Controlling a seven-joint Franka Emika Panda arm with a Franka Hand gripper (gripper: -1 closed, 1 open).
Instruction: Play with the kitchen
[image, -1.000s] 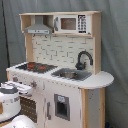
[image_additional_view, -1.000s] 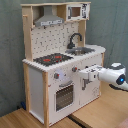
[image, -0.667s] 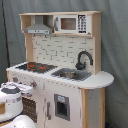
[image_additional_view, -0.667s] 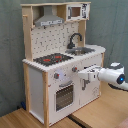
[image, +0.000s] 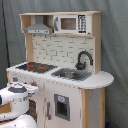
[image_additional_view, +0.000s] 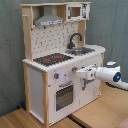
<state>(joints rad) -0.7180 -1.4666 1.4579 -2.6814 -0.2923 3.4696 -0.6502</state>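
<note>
So the toy kitchen (image_additional_view: 55, 65) stands on wooden tabletops (image_additional_view: 20, 119) against a grey curtain (image_additional_view: 10, 50); the stovetop (image_additional_view: 52, 59) has red rings, and the black faucet (image_additional_view: 74, 39) curves over the sink (image_additional_view: 82, 50); the white arm's gripper (image_additional_view: 81, 74) is right at the front panel near the knobs (image_additional_view: 57, 76), above the oven door (image_additional_view: 63, 96); honestly can't tell whether its fingers are open or holding anything.
</note>
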